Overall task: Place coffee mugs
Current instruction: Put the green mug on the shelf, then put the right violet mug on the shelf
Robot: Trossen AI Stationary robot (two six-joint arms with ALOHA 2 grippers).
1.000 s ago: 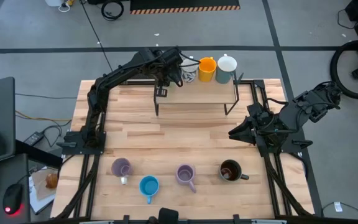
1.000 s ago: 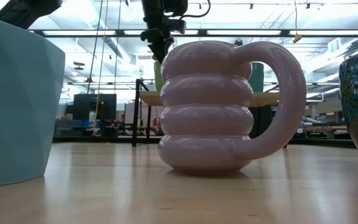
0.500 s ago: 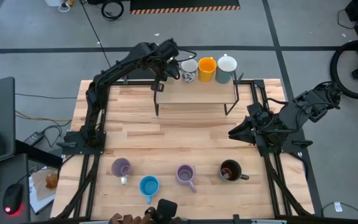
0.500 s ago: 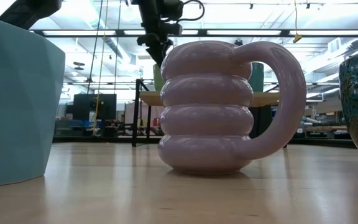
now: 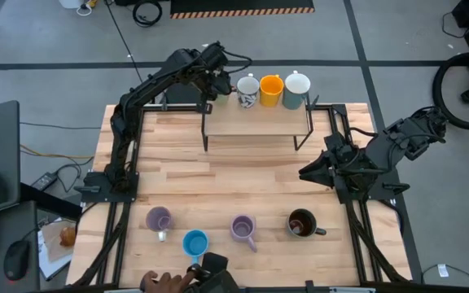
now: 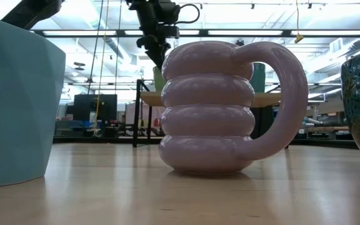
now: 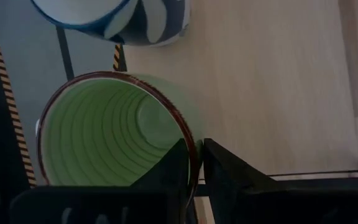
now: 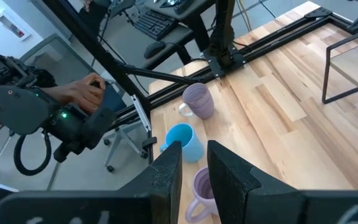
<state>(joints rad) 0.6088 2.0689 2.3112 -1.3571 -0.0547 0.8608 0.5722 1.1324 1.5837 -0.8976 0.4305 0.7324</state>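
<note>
My left gripper [image 5: 212,75] reaches over the left end of the raised wooden shelf [image 5: 259,122] at the table's far edge, shut on a green mug with a brown rim [image 7: 104,130]. Beside it on the shelf stand a white-and-blue mug [image 5: 247,89], an orange mug [image 5: 270,88] and a teal mug [image 5: 297,86]. Near the front edge stand a light purple mug [image 5: 159,218], a blue mug [image 5: 195,242], a ribbed purple mug [image 5: 243,228] and a dark brown mug [image 5: 303,222]. My right gripper [image 5: 306,174] waits nearly shut over the table's right side. My left gripper holds the green mug by its rim [image 7: 193,149], one finger inside the mug and one outside, coming from above. The mug is upright at the shelf's left far corner. Whether its base rests on the shelf I cannot tell.
A person's hand [image 5: 163,282] with a dark device [image 5: 214,270] is at the table's near edge, also in the right wrist view as a hand [image 8: 82,90]. Bare wood lies between the shelf legs [image 5: 206,138] and the front mugs.
My left gripper has moved toward the table's far edge and a little left, uncovering the white-and-blue mug. A person's hand with a dark device has come in at the near edge.
</note>
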